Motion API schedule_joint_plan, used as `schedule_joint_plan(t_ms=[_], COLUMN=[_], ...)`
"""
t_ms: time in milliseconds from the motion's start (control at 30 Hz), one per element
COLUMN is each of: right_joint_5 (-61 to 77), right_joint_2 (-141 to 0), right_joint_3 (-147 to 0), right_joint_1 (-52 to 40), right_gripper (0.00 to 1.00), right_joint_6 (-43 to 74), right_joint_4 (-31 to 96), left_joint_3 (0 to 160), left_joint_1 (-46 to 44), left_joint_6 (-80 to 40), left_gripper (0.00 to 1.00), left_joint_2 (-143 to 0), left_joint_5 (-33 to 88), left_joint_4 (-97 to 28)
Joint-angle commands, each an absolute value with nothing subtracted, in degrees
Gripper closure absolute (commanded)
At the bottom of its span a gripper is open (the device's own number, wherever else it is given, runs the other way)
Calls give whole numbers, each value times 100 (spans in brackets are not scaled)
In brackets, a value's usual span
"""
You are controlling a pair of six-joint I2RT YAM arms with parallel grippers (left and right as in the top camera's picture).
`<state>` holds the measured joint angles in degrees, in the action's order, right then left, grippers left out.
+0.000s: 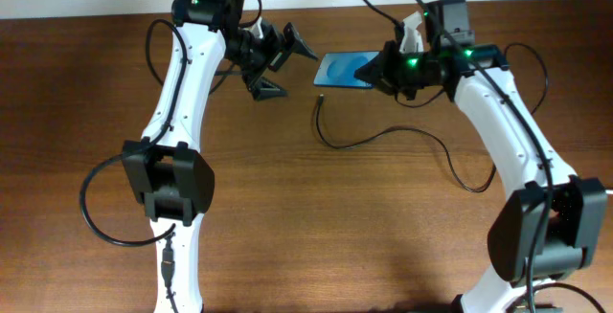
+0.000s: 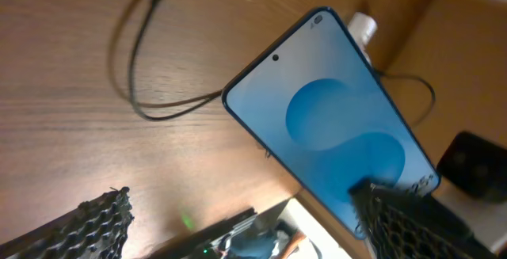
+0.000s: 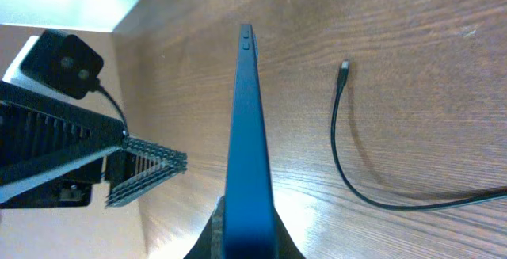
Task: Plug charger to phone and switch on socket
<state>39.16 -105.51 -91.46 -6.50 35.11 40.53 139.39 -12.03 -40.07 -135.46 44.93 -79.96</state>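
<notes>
My right gripper (image 1: 383, 69) is shut on one end of the phone (image 1: 340, 69) and holds it above the table with its blue screen showing. In the right wrist view the phone (image 3: 245, 124) is edge-on between the jaws (image 3: 247, 239). My left gripper (image 1: 285, 64) is open just left of the phone. In its wrist view the phone (image 2: 333, 124) fills the middle, and one finger of the left gripper (image 2: 253, 227) overlaps the phone's lower corner. The charger (image 1: 383, 139) lies loose on the table, its plug tip (image 1: 318, 100) below the phone. The socket is mostly hidden; only a white bit (image 1: 413, 33) shows behind the right wrist.
The brown wooden table (image 1: 287, 217) ends at a pale wall along the back edge. The robots' thicker black cables loop beside both arms. The charger cable (image 3: 352, 180) curves across the wood to the right of the phone.
</notes>
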Motion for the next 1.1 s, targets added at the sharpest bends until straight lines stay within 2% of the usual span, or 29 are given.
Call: schedule_joint_plan(t_ms=[0, 133, 200, 333, 600, 667, 800, 900, 1067], right_joint_5=[4202, 4639, 4827, 4912, 4541, 4320, 3841, 3592, 3009], right_joint_2=[-9955, -9730, -9708, -9706, -9706, -9706, -9706, -9706, -9706], right_joint_3=[-9155, -9155, -9155, -9056, -8176, -7819, -7590, -7590, -7590], right_joint_1=[-381, -113, -1, 38, -113, -242, -556, -794, -1055], right_gripper=[96, 96, 96, 96, 96, 96, 96, 96, 96], right_joint_6=[3365, 3365, 3369, 3986, 6412, 7358, 8291, 8595, 9218], right_joint_4=[4007, 3986, 3896, 3210, 805, -97, -854, -1223, -1293], left_joint_3=[14046, 14046, 14046, 14046, 14046, 14046, 14046, 14046, 14046], left_joint_1=[-1192, -1184, -1184, -1184, -1184, -1181, -1184, -1184, -1190], left_joint_6=[-2982, -2727, -2445, -2388, -2558, -3133, -4191, -4941, -5769], left_gripper=[0, 0, 0, 0, 0, 0, 0, 5, 31], left_joint_2=[-13500, -13500, -13500, -13500, -13500, -13500, -13500, -13500, -13500], left_joint_5=[5295, 5892, 6602, 7415, 7483, 7481, 7271, 6716, 6047], left_joint_4=[-7926, -7631, -7297, -6761, -6608, -6322, -5513, -5109, -4775])
